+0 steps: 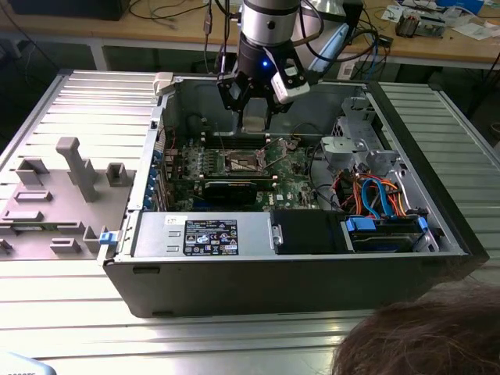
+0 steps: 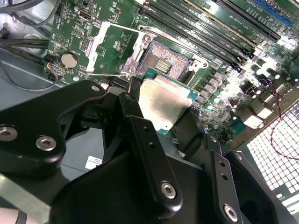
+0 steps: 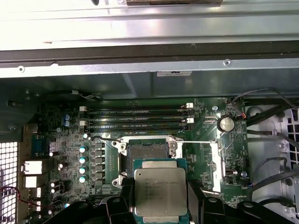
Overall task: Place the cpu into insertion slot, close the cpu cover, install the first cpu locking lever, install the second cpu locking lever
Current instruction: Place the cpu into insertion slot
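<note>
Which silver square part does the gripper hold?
The solid-topped silvery-grey square cpu, clamped in the black gripper; the thin silver windowed cpu cover is swung open beside the dark socket.

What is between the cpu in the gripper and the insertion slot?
Nothing: in the first wrist view the held cpu is close to the open insertion slot, and the stretch is bare.
</note>
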You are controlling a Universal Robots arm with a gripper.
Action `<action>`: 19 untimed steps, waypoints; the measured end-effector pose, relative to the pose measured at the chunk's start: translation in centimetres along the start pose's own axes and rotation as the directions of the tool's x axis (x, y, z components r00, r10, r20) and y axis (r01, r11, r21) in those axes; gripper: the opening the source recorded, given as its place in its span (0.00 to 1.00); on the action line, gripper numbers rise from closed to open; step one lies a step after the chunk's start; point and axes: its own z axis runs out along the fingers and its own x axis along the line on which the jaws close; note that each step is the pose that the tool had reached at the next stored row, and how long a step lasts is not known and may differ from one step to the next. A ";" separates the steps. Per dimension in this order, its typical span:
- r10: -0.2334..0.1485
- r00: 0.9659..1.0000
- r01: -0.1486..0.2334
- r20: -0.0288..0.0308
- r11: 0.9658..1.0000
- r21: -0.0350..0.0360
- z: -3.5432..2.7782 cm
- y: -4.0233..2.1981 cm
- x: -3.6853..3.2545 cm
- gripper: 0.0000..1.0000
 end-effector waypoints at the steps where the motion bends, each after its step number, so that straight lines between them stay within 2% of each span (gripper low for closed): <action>1: 0.000 1.000 0.000 0.000 1.000 0.000 0.01 0.00 0.00 0.55; 19: 0.000 1.000 0.000 0.000 1.000 0.000 0.52 -0.05 -0.01 0.55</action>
